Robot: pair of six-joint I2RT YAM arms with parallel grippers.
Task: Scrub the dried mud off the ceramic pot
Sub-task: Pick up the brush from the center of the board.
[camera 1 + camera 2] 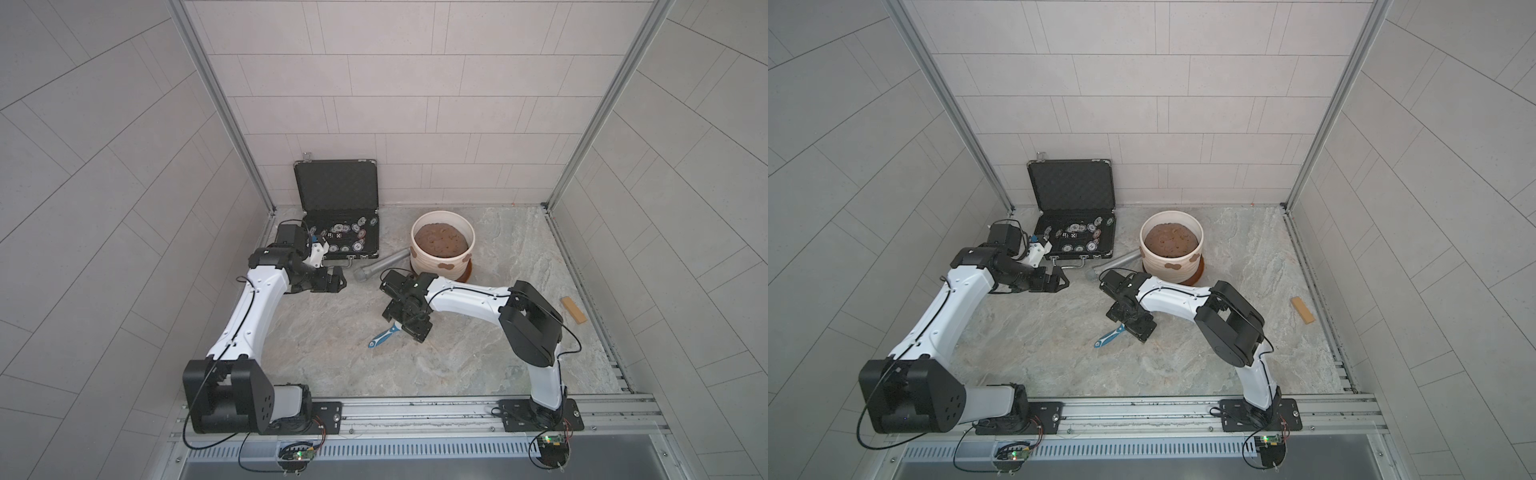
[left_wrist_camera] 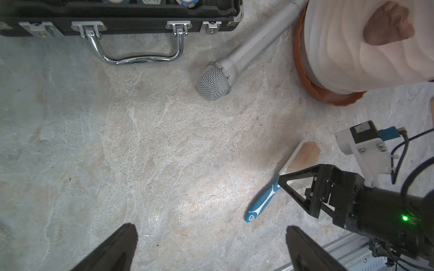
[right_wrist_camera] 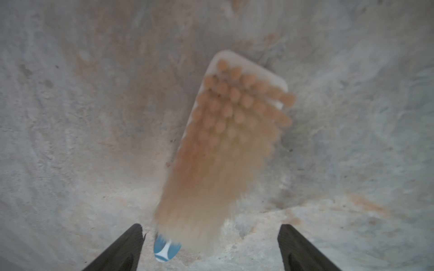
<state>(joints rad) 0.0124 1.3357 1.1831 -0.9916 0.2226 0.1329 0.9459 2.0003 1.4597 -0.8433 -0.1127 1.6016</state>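
In a top view the wide cream-white ribbed ceramic pot [image 1: 432, 259] stands on a reddish-brown round saucer [image 1: 468, 270] at the back of the desk [image 1: 500, 368], with brown dried mud [image 1: 446, 264] patches on its wall facing the arms. In the left wrist view the left fingers [image 2: 126, 237] hang fully spread and empty, apparently leaving room. In the right wrist view the right fingers [image 3: 131, 241] stand wide apart on both sides of the blue-and-white bristled scrub brush [image 3: 218, 152], touching nothing, seemingly placed to pick it.
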